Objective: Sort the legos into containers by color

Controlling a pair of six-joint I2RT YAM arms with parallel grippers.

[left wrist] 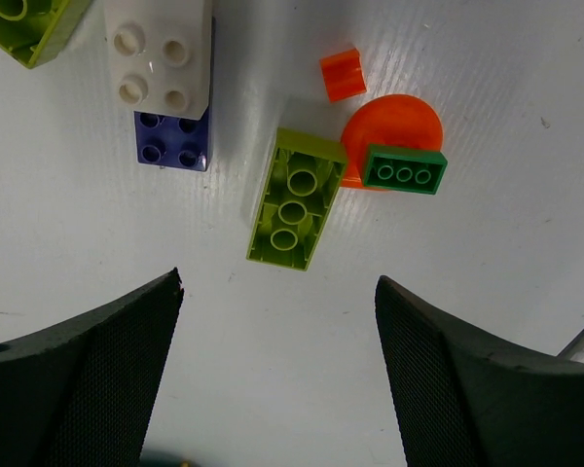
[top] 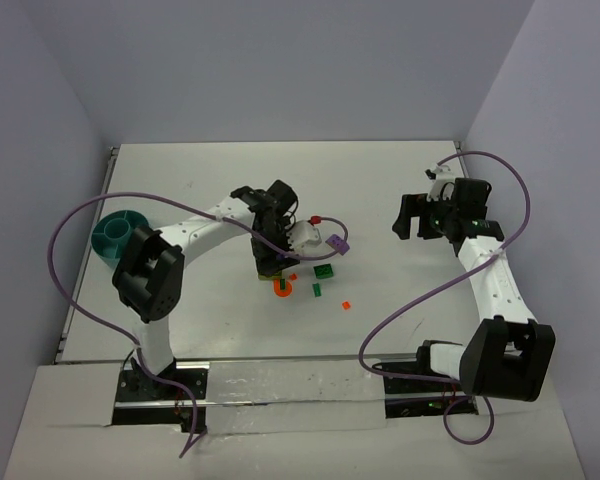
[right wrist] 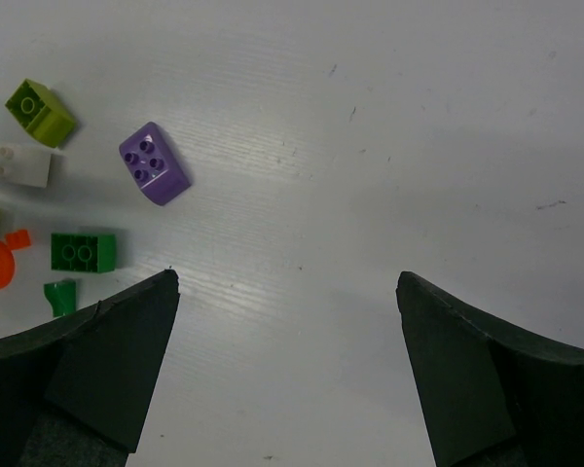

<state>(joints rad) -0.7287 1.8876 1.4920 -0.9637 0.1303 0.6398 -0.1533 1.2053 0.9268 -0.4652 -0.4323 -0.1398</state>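
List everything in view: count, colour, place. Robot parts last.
bowl: 1, teal, divided, table's far left.
white brick: 1, white, mid-table.
blue-purple brick: 1, blue-purple, against the white brick.
lilac brick: 1, light purple, toward the right arm.
orange pieces: 3, orange, round disc, chip beside it, second chip nearer the bases.
lime pieces: 2, lime green, long brick beside the disc, short brick near the white brick.
green pieces: 3, dark green, green plate overlapping the disc, green brick, green bit nearby.
table: 1, white.
cables: 2, purple, along the arms.
left gripper: 1, black, open, near the long brick.
right gripper: 1, black, open, right of the bricks.
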